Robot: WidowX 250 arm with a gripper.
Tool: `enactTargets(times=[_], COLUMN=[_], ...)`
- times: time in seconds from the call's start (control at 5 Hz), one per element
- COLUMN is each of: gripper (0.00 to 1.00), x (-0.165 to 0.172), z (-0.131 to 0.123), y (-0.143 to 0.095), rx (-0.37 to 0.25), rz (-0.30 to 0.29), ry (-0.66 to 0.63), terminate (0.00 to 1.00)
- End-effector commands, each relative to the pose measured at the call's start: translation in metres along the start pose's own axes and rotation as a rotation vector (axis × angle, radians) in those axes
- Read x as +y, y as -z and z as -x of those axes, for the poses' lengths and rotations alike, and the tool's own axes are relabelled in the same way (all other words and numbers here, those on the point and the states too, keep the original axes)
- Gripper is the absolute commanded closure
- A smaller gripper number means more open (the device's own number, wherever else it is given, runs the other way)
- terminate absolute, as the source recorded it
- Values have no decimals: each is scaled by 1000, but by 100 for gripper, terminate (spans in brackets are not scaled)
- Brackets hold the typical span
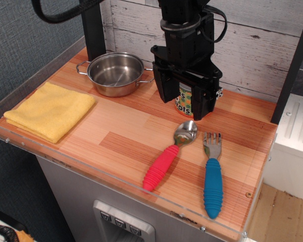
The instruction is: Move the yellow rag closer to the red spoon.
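The yellow rag (50, 111) lies folded flat at the left end of the wooden tabletop (126, 131), near the front-left edge. The red spoon (167, 160) lies at the front middle, its metal bowl pointing to the back and its red handle towards the front edge. My black gripper (183, 108) hangs above the back middle of the table, just behind the spoon's bowl and far to the right of the rag. Its two fingers stand apart and hold nothing.
A steel pot (115, 73) with two handles stands at the back, between the rag and the gripper. A labelled can (185, 103) stands behind or between the fingers; I cannot tell which. A blue-handled fork (212, 177) lies right of the spoon. A clear rim edges the table.
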State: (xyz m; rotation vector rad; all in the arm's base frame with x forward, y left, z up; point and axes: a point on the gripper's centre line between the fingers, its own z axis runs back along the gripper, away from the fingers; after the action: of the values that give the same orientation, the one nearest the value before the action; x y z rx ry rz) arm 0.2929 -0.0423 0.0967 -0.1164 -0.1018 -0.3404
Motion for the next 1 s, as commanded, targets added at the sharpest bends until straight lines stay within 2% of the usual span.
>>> enactTargets(times=[0.0, 0.2, 0.6, 0.8], gripper=[0, 0, 0, 0], x=[0, 13, 65, 96], z=[0, 10, 43, 61], y=[0, 3, -7, -14], rx=[0, 26, 58, 62], rz=[0, -9, -116, -167], ry=[0, -24, -98, -187], terminate=[0, 0, 0, 0])
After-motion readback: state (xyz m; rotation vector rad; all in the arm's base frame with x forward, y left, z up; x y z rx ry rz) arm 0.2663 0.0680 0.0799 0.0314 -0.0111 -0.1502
